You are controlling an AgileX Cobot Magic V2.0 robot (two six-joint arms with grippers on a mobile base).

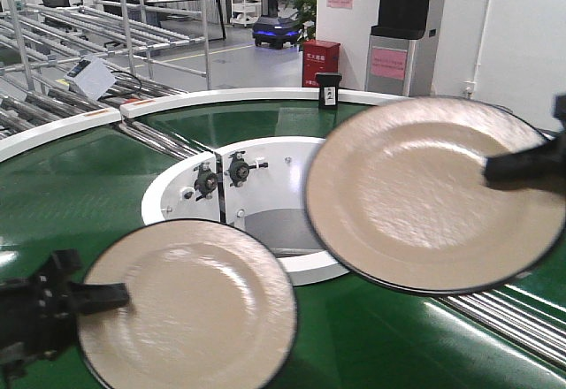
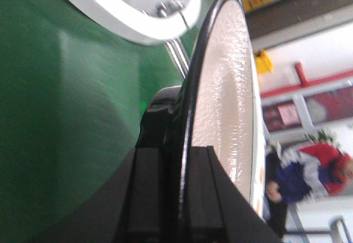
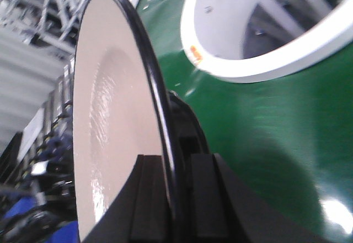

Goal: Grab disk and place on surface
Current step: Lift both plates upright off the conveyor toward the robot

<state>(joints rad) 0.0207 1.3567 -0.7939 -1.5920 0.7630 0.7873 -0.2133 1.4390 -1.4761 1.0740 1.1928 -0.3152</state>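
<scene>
Two disks show, both beige plates with black rims. In the front view the left disk (image 1: 190, 309) hangs low over the green belt, and my left gripper (image 1: 106, 297) is shut on its left rim. The larger-looking right disk (image 1: 416, 194) is held higher and tilted, with my right gripper (image 1: 504, 170) shut on its right rim. The left wrist view has the disk (image 2: 226, 99) edge-on with the left gripper (image 2: 175, 152) clamped across its rim. The right wrist view shows the same for the right gripper (image 3: 175, 157) on its disk (image 3: 110, 116). The surface is in view.
The green ring conveyor belt (image 1: 80, 194) runs under both plates, around a white inner ring (image 1: 172, 190) with black fittings. Metal rollers (image 1: 508, 311) lie at the right front. A small black device (image 1: 329, 90) stands on the belt's far rim. Racks fill the back left.
</scene>
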